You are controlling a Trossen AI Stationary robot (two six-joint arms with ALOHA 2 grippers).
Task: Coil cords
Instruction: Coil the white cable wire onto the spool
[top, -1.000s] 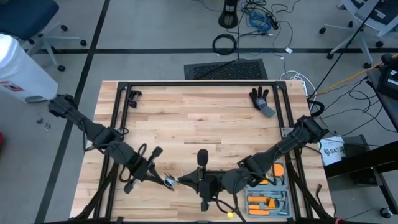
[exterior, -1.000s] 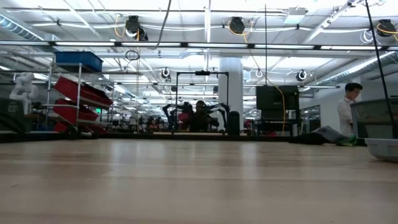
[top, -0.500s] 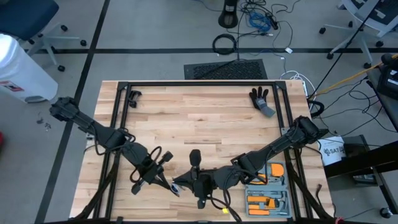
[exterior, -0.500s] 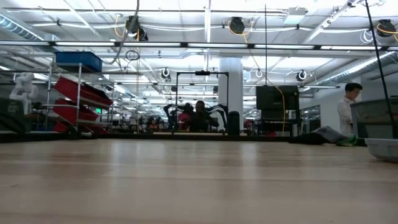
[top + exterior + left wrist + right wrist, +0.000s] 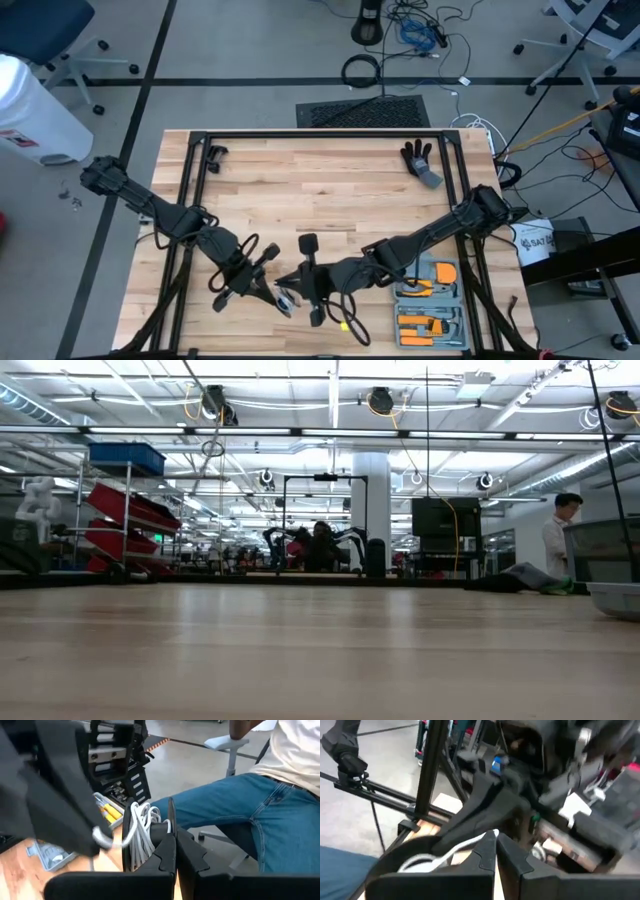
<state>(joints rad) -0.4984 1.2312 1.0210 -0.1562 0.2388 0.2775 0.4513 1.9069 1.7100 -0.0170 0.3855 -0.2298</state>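
Note:
The cords are one white cord wound in loops on a small black reel, held up over the table's near edge at its middle. My left gripper reaches in from the left and is shut on the reel. My right gripper comes from the right, meets it and is shut on the white cord. In the right wrist view the reel shows as a dark round shape just past my fingers. The low view shows neither gripper. My left gripper pinches a thin dark edge of the reel between its two fingers, coming nearly level from the table's left. The reel stands on edge, lifted clear of the table, with the cord loops beside the fingers. My right gripper pinches the white cord where it reaches the fingertips, a single strand. The fingers come nearly level from the table's right. From them the strand runs in a slack curve to the reel.
An orange and grey tool tray lies at the near right. A black glove lies at the far right and a small black item at the far left. A seated person in jeans is beyond the near edge.
My right gripper has gone toward the table's left with the cord and has rolled at the wrist. My left gripper has shifted a little toward the right and the near edge, also turning. The two now meet slightly closer to the table's right than before. Both stay shut.

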